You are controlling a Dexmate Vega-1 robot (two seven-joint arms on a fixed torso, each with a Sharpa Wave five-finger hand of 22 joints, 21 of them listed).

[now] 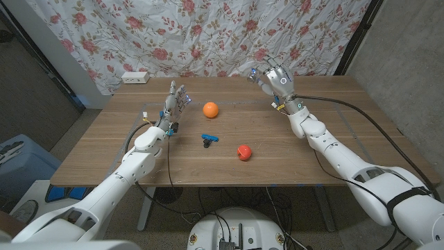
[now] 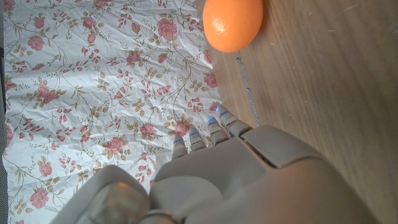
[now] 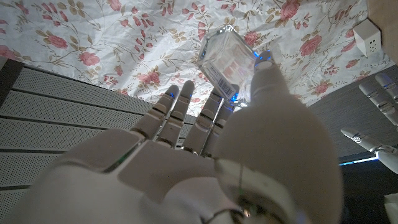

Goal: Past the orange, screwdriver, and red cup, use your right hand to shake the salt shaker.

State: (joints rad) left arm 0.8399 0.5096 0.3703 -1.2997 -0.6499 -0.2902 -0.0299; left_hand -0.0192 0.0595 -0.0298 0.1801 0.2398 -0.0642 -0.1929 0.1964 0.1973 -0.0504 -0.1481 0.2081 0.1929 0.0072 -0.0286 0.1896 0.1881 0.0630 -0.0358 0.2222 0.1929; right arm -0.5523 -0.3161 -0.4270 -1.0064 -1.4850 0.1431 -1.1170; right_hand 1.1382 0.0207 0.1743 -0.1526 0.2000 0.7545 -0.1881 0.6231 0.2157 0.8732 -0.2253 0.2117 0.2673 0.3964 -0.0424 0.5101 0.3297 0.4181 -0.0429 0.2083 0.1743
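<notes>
Right hand [image 1: 272, 78] is up off the table [image 1: 312, 153] with the salt shaker [image 3: 227, 57] gripped between thumb and fingers, well beyond the orange [image 1: 211, 109] toward the floral curtain [image 1: 208, 28]. Nearer than the orange lie the screwdriver [image 1: 209, 139] and the red cup [image 1: 243, 152]. Left hand [image 1: 173, 107] stands just beside the orange, fingers spread, grasping nothing.

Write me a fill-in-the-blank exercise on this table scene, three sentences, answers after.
1. The right hand holds the ____ lifted off the table.
2. The screwdriver lies between the orange and the red ____.
3. The left hand, holding nothing, stands beside the ____.

Missing words: salt shaker; cup; orange
</notes>
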